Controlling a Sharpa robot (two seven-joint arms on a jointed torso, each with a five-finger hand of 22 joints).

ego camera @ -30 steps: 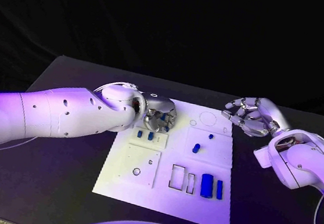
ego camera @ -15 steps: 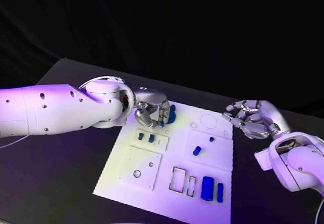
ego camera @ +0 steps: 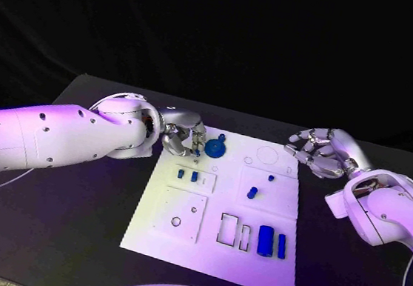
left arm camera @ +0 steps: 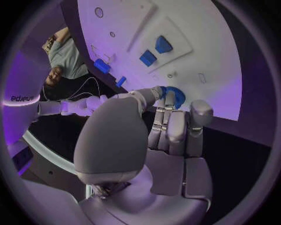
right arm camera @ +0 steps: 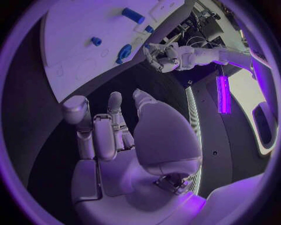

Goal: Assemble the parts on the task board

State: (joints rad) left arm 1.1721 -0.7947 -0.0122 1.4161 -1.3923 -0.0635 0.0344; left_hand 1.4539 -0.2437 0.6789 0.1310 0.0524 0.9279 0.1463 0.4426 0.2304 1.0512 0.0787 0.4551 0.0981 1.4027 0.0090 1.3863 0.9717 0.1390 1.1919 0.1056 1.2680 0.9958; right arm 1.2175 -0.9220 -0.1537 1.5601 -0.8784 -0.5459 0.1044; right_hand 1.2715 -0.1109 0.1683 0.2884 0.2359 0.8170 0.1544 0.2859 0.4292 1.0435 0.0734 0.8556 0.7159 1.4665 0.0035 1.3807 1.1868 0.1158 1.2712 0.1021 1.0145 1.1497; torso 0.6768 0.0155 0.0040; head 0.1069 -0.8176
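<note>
The task board (ego camera: pixel 216 224) lies at centre frame. Several parts (ego camera: pixel 272 242) sit in it, yet the round part (ego camera: pixel 215 147) lies loose, upper left, beside the left hand (ego camera: pixel 183 141), which holds a small blue part. The right hand (ego camera: pixel 319 152) is part open, holding nothing.

The left hand (ego camera: pixel 184 139) crowds the task board's (ego camera: pixel 212 249) far-left corner beside a round blue part (ego camera: pixel 215 147); its near edge lies open.

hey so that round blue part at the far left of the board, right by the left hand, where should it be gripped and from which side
Grip the round blue part by its rim, coming from above with the left hand, whose fingers already sit at its edge. It seems to lie flat on the task board, but both its raised knob and its outer edge offer purchase; whether they touch it is unclear.
</note>
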